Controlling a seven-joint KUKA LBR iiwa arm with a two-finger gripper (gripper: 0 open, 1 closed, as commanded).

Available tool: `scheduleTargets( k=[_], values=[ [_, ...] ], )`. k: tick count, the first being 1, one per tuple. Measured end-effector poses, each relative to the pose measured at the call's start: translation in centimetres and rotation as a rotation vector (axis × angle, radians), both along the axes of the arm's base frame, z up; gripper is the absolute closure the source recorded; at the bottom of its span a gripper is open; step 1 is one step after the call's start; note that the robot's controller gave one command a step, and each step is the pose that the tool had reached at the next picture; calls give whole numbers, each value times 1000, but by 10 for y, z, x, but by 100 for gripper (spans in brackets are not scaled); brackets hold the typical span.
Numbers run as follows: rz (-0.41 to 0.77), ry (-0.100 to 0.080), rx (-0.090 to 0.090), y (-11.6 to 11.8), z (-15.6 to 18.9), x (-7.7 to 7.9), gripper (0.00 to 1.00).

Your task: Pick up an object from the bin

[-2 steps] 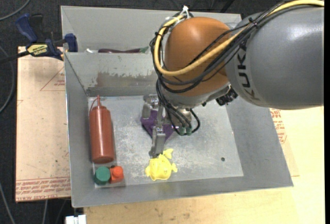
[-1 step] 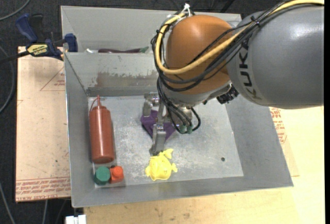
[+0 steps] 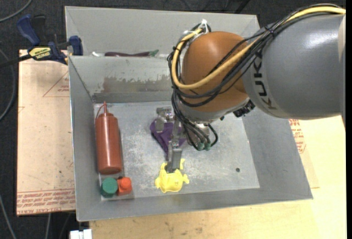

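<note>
The only writing I can read from here is on the arm [image 3: 308, 61]: dark block letters on its grey casing, just beside the orange cover [image 3: 212, 64]. They run sideways, top to bottom in my view. I make out K, U, K of the KUKA brand name. I cannot make out the last letter, down at the casing's lower edge.

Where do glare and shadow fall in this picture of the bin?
In the camera view, light comes from above: a soft sheen lies on the orange wrist cover and along the red squeeze bottle; the bin's back wall carries a dark band of grime, not glare; the purple thing under the wrist looks shaded, while the yellow toy at the gripper is lit evenly.
</note>
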State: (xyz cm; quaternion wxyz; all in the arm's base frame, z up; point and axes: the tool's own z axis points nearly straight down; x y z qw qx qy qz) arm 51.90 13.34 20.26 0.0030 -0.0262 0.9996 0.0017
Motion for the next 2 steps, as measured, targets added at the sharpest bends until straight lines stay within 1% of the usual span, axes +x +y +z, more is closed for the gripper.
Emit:
scheduleTargets(
  k=[1,2],
  values=[
    [85,7,-1,-45,-37,6,0],
    [110,-4,-5,-68,-86,33,0]
  ],
)
